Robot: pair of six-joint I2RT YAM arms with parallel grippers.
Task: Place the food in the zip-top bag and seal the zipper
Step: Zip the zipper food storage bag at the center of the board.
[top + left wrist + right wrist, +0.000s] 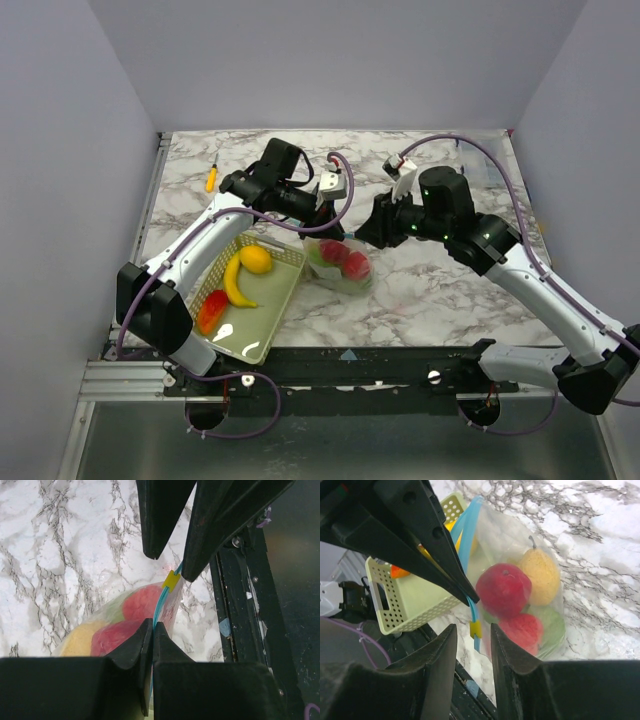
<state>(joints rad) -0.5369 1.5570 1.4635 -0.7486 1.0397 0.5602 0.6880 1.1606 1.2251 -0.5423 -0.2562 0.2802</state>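
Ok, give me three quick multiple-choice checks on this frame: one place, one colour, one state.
1. Where is the banana?
A. in the bag
B. in the basket
C. on the bare table

2. What colour is the slider on the zipper?
A. yellow
B. red
C. black

3. What is the left gripper doing?
A. open over the basket
B. shut on the banana
C. shut on the zipper

Answers:
1 B: the top view shows it lying inside the basket's mesh walls.
2 A: both wrist views show a yellow slider on the light-blue zipper.
3 C: its wrist view shows the jaws pinched together on the zipper.
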